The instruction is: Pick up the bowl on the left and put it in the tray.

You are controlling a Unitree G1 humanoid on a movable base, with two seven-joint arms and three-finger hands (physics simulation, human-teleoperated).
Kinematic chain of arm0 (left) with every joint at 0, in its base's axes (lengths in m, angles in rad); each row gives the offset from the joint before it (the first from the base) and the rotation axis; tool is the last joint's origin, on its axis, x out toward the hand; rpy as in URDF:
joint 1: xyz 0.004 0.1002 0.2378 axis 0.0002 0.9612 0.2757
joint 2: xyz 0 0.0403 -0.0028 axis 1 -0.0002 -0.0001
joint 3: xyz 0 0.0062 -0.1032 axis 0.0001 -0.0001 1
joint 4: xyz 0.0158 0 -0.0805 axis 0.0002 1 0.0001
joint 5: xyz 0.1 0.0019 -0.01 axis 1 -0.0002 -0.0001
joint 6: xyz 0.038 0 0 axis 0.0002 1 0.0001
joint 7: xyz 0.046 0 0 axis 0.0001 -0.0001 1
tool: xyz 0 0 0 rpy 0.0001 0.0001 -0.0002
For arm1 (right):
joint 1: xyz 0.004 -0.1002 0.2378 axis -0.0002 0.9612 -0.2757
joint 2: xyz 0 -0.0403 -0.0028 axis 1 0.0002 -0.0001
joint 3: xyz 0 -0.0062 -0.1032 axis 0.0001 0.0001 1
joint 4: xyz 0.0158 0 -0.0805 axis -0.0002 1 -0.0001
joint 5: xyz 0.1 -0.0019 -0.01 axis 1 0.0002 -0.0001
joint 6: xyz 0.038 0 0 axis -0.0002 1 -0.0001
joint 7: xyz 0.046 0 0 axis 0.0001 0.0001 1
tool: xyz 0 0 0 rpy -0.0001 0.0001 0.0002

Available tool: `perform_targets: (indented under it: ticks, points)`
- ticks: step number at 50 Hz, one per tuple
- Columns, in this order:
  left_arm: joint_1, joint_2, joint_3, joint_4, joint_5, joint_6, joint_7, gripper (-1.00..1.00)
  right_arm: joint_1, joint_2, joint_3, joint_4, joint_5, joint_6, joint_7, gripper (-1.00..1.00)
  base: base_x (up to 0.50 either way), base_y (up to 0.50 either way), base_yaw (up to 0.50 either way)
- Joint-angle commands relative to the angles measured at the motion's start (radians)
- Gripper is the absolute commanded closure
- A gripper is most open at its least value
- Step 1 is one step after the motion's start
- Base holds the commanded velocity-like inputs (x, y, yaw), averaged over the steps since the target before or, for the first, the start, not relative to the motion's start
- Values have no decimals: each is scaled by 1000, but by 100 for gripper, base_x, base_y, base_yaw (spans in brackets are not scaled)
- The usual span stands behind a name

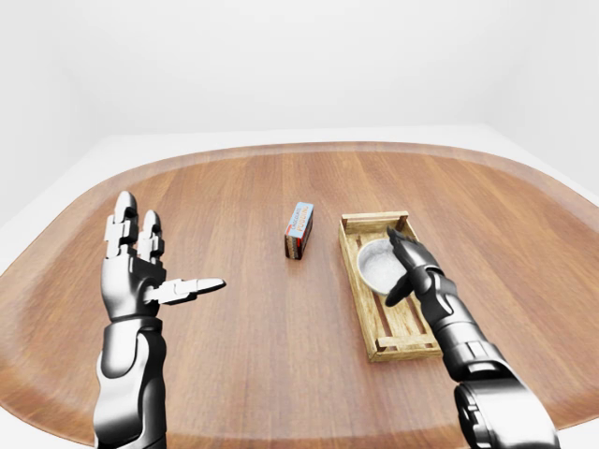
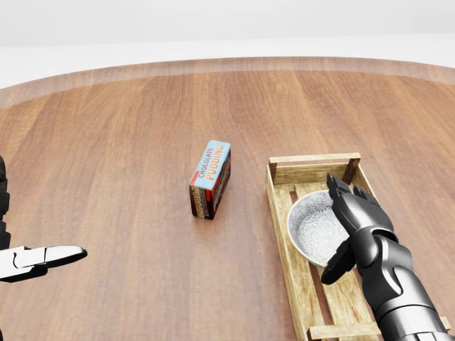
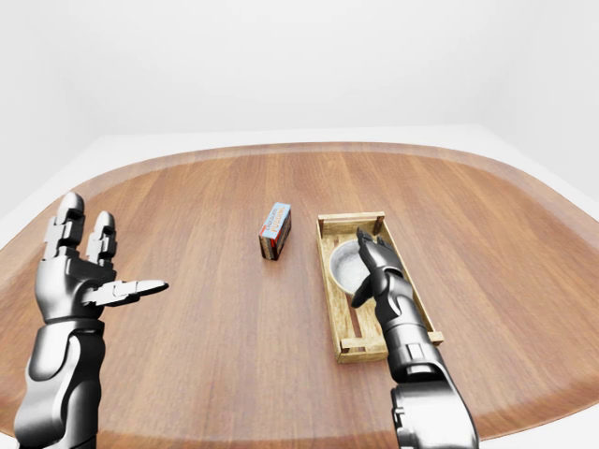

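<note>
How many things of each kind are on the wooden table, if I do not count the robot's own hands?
Bowl: 1
Wooden tray: 1
Pudding box: 1
Total: 3

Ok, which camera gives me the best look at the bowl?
The head view: the bowl appears largest there, its speckled inside visible, in the tray with the open right hand covering its right edge. Both eye views show it smaller, a pale disc partly behind that hand.
</note>
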Motion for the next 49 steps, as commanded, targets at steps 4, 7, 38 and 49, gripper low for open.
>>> perform_targets:
  ticks: [4,7,38,49]
  points:
    - [0,-1,-2,0,0,0,-2,-100,0,5,-2,-35,1,0,12,-100,0,0,0]
    - [1,-1,-1,-5,0,0,-1,-100,15,4,-1,-102,-10,0,42,-100,0,0,0]
    - [9,-4,0,-20,-1,0,-6,-100,85,81,-26,-873,-402,0,598,-100,0,0,0]
    - [20,-10,0,-61,-2,0,-8,-100,110,111,-53,-1029,-407,0,598,-100,0,0,0]
